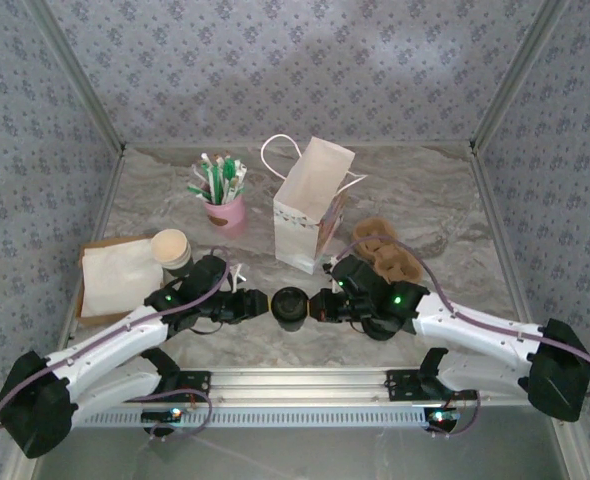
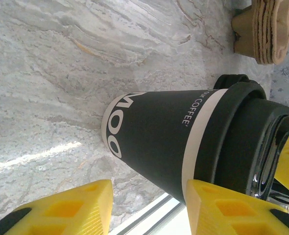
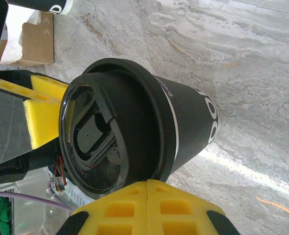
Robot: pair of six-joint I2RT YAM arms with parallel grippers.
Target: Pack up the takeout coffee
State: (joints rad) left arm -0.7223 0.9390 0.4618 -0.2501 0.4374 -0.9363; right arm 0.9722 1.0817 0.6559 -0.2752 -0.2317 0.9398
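Upright on veined marble table (image 1: 445, 200): takeout coffee (image 1: 290, 307), tapered matte-black cup, glossy round lid; left hand (image 1: 263, 306) released beside it, right hand (image 1: 315, 305) clenched empty.

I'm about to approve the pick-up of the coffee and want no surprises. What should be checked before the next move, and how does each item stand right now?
1. Black lid seated on the coffee cup: ok on the sides that show.
2. Cup upright on the table: ok.
3. Left end effector gripping the cup: not ok. Its jaws stand apart, with one pad beside the lid and the cup not between them.
4. Right end effector ready to grasp: not ok. It is shut, pads together against the lid rim, holding nothing.
5. Paper bag upright: ok.
6. Bag mouth open: cannot tell.
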